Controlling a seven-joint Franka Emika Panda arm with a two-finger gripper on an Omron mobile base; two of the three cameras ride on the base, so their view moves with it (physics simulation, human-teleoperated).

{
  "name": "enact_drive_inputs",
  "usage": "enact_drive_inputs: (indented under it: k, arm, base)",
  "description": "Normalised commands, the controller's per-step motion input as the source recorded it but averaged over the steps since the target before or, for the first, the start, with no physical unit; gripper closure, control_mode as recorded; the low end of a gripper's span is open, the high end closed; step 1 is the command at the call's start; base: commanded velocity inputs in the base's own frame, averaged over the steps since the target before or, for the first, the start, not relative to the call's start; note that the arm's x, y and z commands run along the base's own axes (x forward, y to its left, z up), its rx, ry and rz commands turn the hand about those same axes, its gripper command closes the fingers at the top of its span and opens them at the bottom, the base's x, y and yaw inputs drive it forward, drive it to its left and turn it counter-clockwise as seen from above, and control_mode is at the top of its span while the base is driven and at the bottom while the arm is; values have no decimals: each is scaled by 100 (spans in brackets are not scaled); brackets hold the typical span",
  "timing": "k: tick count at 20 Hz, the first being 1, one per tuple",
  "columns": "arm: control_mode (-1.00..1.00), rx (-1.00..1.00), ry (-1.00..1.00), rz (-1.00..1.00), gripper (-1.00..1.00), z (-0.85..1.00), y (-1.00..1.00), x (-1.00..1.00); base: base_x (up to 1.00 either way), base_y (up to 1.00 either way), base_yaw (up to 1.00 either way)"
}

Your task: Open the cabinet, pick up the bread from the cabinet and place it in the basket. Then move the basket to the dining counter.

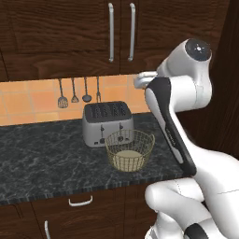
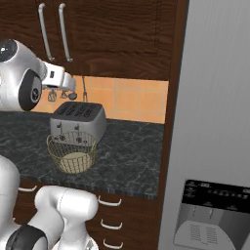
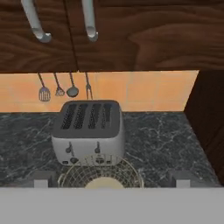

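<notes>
Black granite worktop [image 1: 42, 154] holds the basket [image 1: 130, 150], nothing inside; tool [image 3: 112, 179] fingers apart.

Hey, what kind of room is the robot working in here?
A home kitchen, rendered: a silver toaster sits on a black granite worktop, utensils hang on the tiled wall, and a closed wooden cabinet hangs above.

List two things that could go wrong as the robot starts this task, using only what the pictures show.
1. The cabinet doors are shut and the two handles hang close together, so the gripper might hook the wrong one or catch both.
2. The basket stands right in front of the toaster near the worktop edge, below the doors. An arm reaching up could knock it off.
</notes>
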Motion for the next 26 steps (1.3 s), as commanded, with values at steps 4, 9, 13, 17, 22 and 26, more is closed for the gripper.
enact_drive_inputs:
  k: [4,9,13,17,22,26]
  arm:
    - [-100,14,-56,-3,-100,59,53,23]
    - [-100,16,-43,-9,-100,29,28,23]
    - [-100,15,-5,4,-100,95,-4,5]
    - [-100,7,0,8,-100,75,-16,7]
    - [-100,6,1,7,-100,23,-4,35]
    - [-100,3,0,5,-100,0,-4,46]
  base:
    - [0,0,0]
    - [0,0,0]
    - [0,0,0]
    - [0,0,0]
    - [0,0,0]
    - [0,0,0]
